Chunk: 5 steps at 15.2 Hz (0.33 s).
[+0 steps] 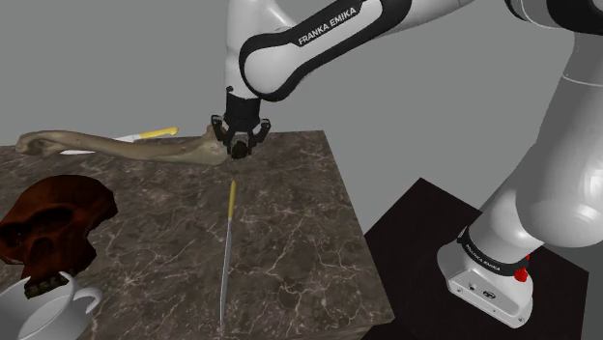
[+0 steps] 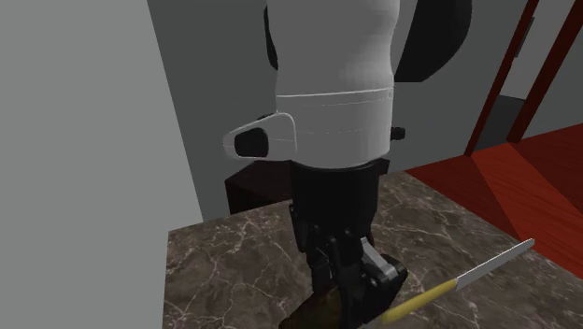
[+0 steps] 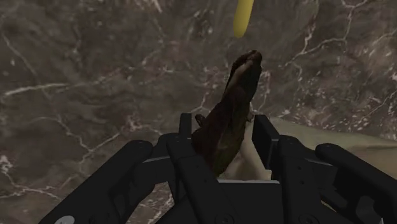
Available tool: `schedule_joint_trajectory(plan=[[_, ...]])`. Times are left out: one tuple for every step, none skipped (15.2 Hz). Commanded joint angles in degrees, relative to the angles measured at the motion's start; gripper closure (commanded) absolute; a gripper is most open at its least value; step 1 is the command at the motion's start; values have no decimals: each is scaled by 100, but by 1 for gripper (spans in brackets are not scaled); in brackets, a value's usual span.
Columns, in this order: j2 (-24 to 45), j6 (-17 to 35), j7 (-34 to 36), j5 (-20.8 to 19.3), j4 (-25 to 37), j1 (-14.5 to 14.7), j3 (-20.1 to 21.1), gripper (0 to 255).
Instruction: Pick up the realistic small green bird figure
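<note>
The small bird figure (image 3: 229, 121), rendered dark olive-brown, sits clamped between the black jaws, its head poking out beyond the fingertips (image 3: 264, 135) in the wrist view. The jaws hang low over the desk (image 1: 290, 222), close to the edge farthest from the shoulder camera and nearer the corner on the stand's side; whether the bird touches the surface cannot be told. A long pale bone (image 1: 116, 147) lies along that same far edge, one end just beside the jaws. A thin, long-bladed tool with a yellow handle (image 1: 227, 246) stretches from near the jaws toward the desk's near edge, and a second yellow-handled knife (image 1: 155, 132) lies beyond the bone. By the near corner away from the stand rest a dark brown skull (image 1: 53, 227) and a white cup (image 1: 48, 304). The desk top is dark brown marble veined with white. The white arm (image 1: 319, 43) reaches in from its black stand (image 1: 425, 241), which stands beside the desk. Plain grey walls (image 2: 75, 140) back the scene; the second exterior view shows a red floor (image 2: 523, 178) and a dark red frame (image 2: 504, 65) beyond the desk
</note>
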Motion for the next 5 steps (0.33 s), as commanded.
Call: schedule_joint_trajectory(plan=[[-69, -124, -19, 29, 66, -14, 9, 255], [-102, -192, -22, 41, 103, -18, 13, 255], [-133, -261, -25, 52, 141, -22, 17, 255], [-139, -271, -26, 54, 146, -22, 18, 255], [-138, -271, -26, 54, 147, -22, 17, 255]])
